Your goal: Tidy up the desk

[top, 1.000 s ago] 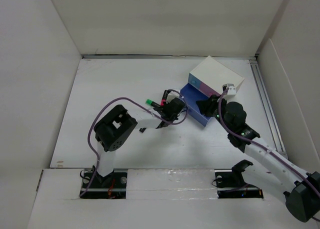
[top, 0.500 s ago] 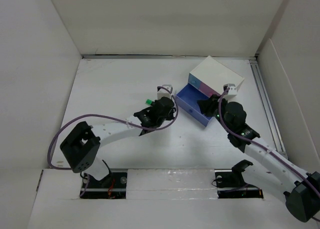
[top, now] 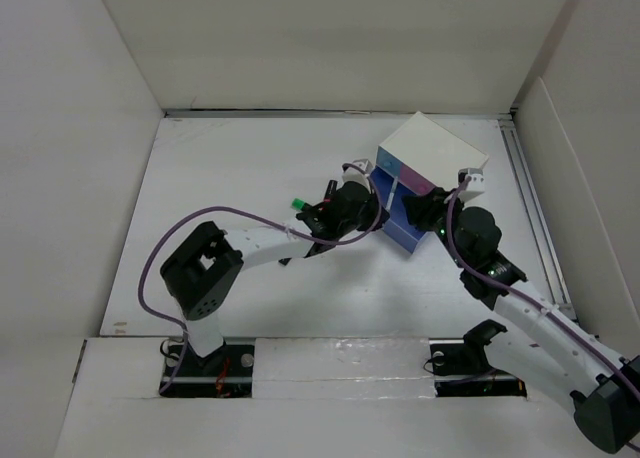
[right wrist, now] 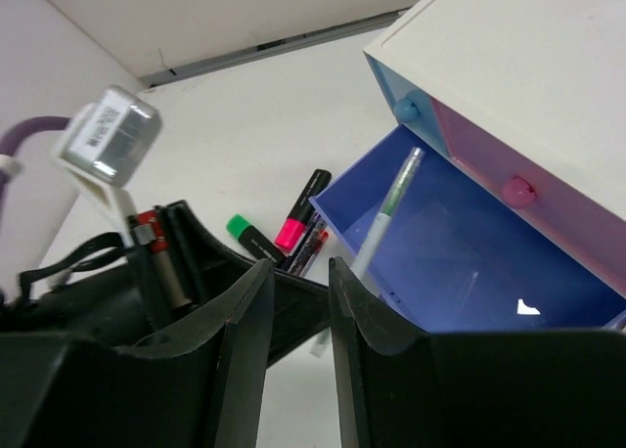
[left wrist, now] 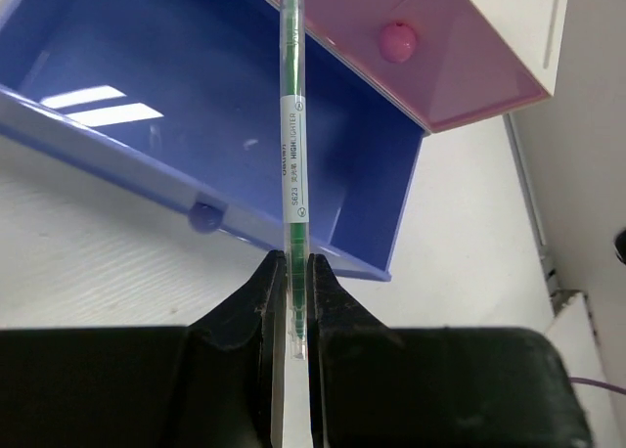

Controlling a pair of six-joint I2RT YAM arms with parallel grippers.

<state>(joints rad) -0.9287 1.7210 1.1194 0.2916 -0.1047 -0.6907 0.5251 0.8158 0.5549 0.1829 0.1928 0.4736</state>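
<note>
Left gripper (left wrist: 293, 272) pinches a thin green highlighter (left wrist: 290, 145), which reaches over the open blue drawer (left wrist: 147, 86) of a small white box (top: 437, 146) at the far right of the white desk (top: 230, 158). Right gripper (right wrist: 301, 277) sits beside the drawer's right, fingers slightly parted, empty.

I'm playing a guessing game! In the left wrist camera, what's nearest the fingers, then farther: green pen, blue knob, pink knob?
1. Green pen: gripped in the left fingers.
2. Blue knob: just left, on the blue drawer.
3. Pink knob: far upper right.
</note>
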